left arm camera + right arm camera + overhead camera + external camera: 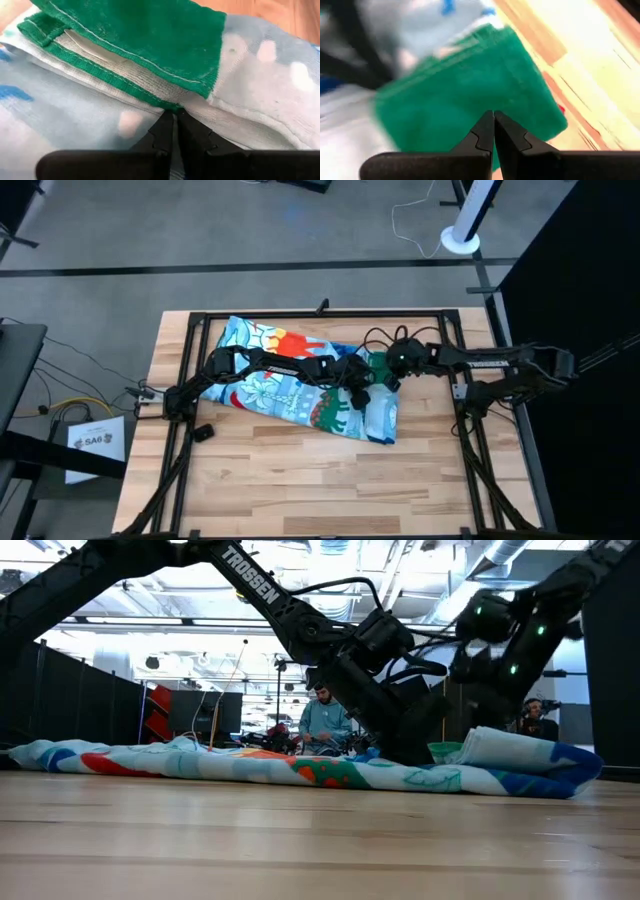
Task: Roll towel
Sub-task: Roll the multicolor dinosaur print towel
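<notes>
With the large light-blue beach towel with colourful tropical print point(290, 385) lying folded across the wooden table point(300, 480), the left gripper point(175, 116) and right gripper point(493, 116), both with fingers pressed together, meet at the towel's turned-over green end, probably to start the roll there.

Both arms reach inward, left pincer point(175, 116) and right pincer point(494, 116) each with fingers pressed together.

A robotics lab — black curtain partitions point(90, 700), floor cables point(415, 225), a seated person point(325, 720) beyond the wooden table point(300, 480).
</notes>
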Controlling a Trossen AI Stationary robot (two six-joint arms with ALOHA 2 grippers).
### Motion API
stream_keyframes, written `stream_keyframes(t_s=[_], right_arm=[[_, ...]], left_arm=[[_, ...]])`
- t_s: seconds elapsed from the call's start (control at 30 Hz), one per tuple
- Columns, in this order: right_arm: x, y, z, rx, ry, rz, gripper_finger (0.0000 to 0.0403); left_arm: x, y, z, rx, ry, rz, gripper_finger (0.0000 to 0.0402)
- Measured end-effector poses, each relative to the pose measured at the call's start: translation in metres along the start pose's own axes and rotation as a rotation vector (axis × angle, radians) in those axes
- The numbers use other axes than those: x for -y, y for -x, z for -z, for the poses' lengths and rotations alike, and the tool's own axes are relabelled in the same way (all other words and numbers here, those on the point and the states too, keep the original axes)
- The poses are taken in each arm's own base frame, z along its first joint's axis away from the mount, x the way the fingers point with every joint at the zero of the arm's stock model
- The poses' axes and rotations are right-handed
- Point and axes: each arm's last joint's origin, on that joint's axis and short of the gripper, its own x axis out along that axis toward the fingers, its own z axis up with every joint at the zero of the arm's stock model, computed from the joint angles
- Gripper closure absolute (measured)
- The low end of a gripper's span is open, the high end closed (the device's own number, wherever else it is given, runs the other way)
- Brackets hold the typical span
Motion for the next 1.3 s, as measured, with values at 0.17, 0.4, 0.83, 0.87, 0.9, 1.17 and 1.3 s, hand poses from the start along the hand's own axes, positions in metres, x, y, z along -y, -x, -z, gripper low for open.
stream_keyframes(t_s=[0.17, 0.4, 0.83, 0.87, 0.9, 1.17, 1.3], right_arm=[[0.000, -0.024, -0.002, 0.037, 0.030, 0.028, 0.0403], [-0.017, -0.037, -0.006, 0.084, 0.061, -0.095, 0.0403], [-0.023, -0.012, -0.009, 0.097, 0.068, -0.192, 0.0403], [-0.020, -0.004, -0.009, 0.102, 0.063, -0.185, 0.0403], [-0.018, 0.003, -0.009, 0.106, 0.062, -0.174, 0.0403], [0.003, 0.033, 0.017, 0.042, -0.080, 0.109, 0.0403], [0.014, 0.016, 0.020, 0.031, -0.263, 0.167, 0.0403]], left_arm=[[0.000, 0.000, 0.000, -0.001, 0.001, 0.000, 0.0389], [0.000, 0.000, 0.001, -0.008, 0.016, -0.002, 0.0389], [0.000, 0.000, 0.001, -0.009, 0.037, -0.002, 0.0389], [0.000, 0.000, 0.001, -0.009, 0.040, -0.002, 0.0389], [0.000, 0.000, 0.001, -0.009, 0.041, -0.002, 0.0389], [0.000, 0.000, 0.001, -0.007, 0.041, -0.002, 0.0389], [0.000, 0.000, 0.001, -0.004, 0.039, -0.002, 0.0389]])
